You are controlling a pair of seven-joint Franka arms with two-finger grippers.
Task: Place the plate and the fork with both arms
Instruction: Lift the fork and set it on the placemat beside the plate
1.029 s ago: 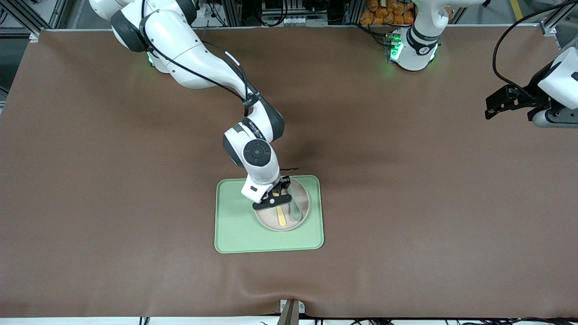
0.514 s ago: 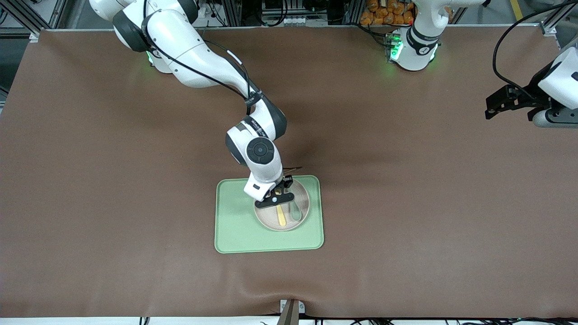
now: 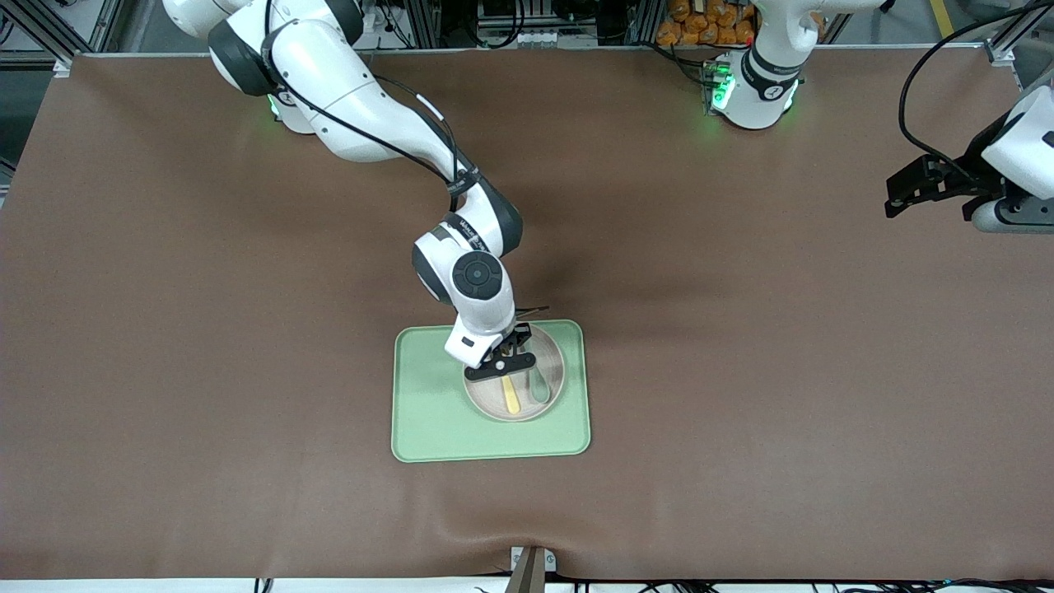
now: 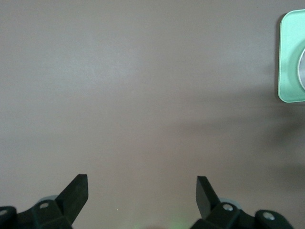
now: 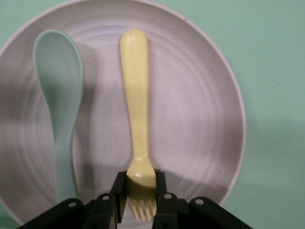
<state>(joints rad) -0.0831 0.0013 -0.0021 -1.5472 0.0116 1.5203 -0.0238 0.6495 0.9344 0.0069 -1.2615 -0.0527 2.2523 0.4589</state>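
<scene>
The off-white plate (image 3: 553,356) sits on the pale green tray (image 3: 428,395), toward the tray's end nearer the left arm. The pale yellow fork (image 3: 514,397) lies on the plate beside a grey-green spoon (image 3: 540,387). My right gripper (image 3: 500,366) is low over the plate, shut on the fork. In the right wrist view its fingers (image 5: 119,188) clamp the fork (image 5: 135,95) just above the tines, with the handle lying across the plate (image 5: 190,109). My left gripper (image 3: 893,196) waits open and empty above the table at the left arm's end; it also shows in the left wrist view (image 4: 142,188).
The spoon (image 5: 59,95) lies beside the fork on the plate. The tray (image 5: 267,47) stands on a brown table mat; its corner shows in the left wrist view (image 4: 290,62). A small fitting (image 3: 531,564) sticks up at the table edge nearest the camera.
My right arm's wrist has hardly moved. The gripper stays on the fork over the plate. The left arm has not moved.
</scene>
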